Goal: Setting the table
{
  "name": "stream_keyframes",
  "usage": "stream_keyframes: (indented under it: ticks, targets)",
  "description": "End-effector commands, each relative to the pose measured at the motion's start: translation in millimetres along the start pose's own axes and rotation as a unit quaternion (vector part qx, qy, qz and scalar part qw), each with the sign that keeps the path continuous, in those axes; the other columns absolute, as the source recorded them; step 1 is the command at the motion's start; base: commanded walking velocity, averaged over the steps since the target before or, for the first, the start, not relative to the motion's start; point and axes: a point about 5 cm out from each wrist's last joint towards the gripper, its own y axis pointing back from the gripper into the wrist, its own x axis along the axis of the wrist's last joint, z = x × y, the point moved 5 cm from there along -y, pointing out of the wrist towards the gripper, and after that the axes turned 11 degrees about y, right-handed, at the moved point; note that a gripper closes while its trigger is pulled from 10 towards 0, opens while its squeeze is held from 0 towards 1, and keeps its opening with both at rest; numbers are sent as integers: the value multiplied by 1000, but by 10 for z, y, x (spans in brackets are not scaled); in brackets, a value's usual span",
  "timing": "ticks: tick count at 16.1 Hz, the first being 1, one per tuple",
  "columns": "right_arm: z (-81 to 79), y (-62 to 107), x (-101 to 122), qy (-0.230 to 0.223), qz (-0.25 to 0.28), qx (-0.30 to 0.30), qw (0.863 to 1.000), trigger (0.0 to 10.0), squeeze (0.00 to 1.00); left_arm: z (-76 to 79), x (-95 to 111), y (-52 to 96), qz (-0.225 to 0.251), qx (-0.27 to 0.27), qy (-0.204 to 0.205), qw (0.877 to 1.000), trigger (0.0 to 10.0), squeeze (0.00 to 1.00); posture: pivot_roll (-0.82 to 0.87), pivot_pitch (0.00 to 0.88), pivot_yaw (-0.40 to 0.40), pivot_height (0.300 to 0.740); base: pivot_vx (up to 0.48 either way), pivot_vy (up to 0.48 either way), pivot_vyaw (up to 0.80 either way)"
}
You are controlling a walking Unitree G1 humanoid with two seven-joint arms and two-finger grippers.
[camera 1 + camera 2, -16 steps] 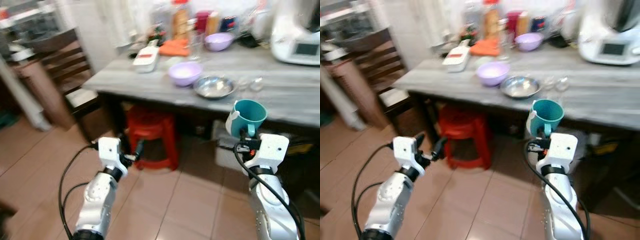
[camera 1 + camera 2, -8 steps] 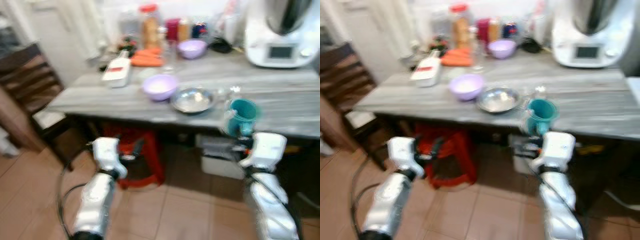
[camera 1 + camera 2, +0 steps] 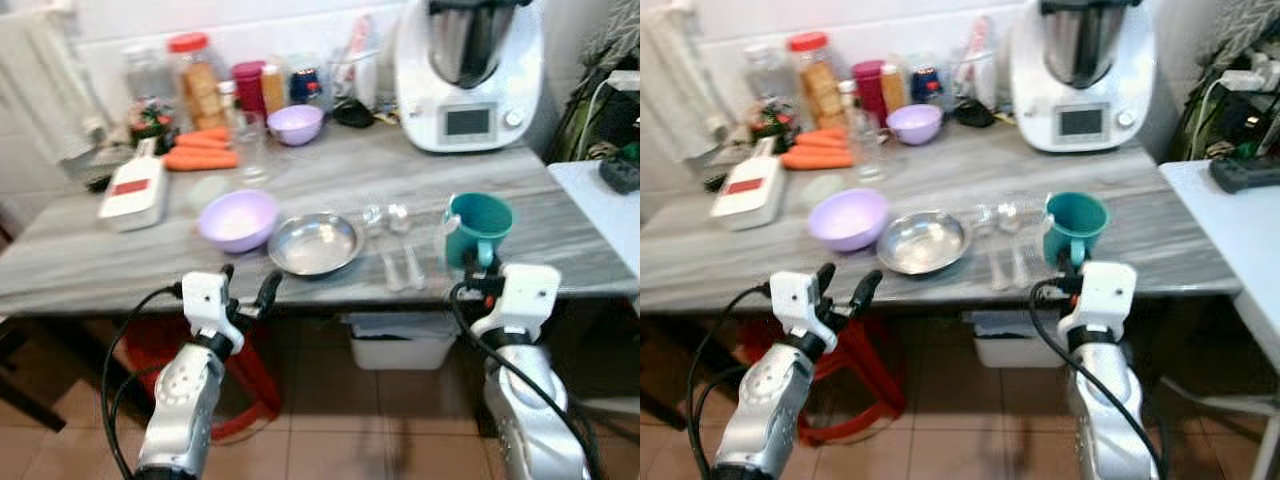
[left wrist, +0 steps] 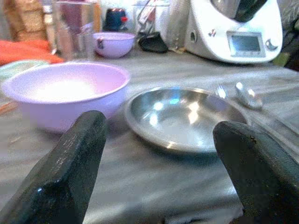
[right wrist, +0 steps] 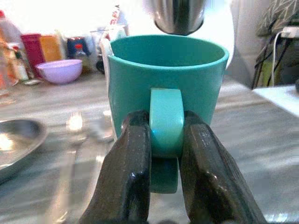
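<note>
Right gripper (image 5: pixel 164 186) clamping teal mug (image 5: pixel 168 77)

- Two black fingers (image 4: pixel 70 172) spread wide, lower L & R.
- Purple bowl (image 4: pixel 65 93) mid-left, steel dish (image 4: pixel 184 116) centre, touching grey tabletop (image 4: pixel 140 186).
- White appliance (image 4: pixel 233 28) upper R.

Teal mug (image 5: pixel 168 84) — lilac bowl (image 3: pixel 237 219), silver dish (image 3: pixel 314 243) — grey-streaked table (image 3: pixel 560 225).

Bare table (image 3: pixel 560 215) right of the teal mug (image 3: pixel 478 228); spoons (image 3: pixel 398 245) crowd its left.
</note>
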Motion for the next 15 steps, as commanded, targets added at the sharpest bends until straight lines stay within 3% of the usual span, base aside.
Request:
stream_keyframes:
  ticks: [1, 6, 11, 15]
  targets:
    - [-102, -23, 211, 4, 40, 19, 999, 10000, 0, -115, 64, 63, 3, 18, -17, 1000, 10000, 0, -158, 0, 104, 740, 322, 0, 0]
    - [-123, -14, 245, 5, 46, 23, 999, 10000, 0, -146, 100, 194, 6, 21, -42, 999, 10000, 0, -151, 0, 102, 740, 49, 0, 553]
    - [-122, -19, 245, 4, 46, 24, 999, 10000, 0, -157, 88, 233, -6, 16, -54, 998, 10000, 0, -149, 0, 101, 740, 0, 0, 0]
    - [-112, -14, 239, 7, 45, 20, 999, 10000, 0, 24, 99, 211, -6, -33, -37, 999, 10000, 0, -154, 0, 104, 740, 0, 0, 0]
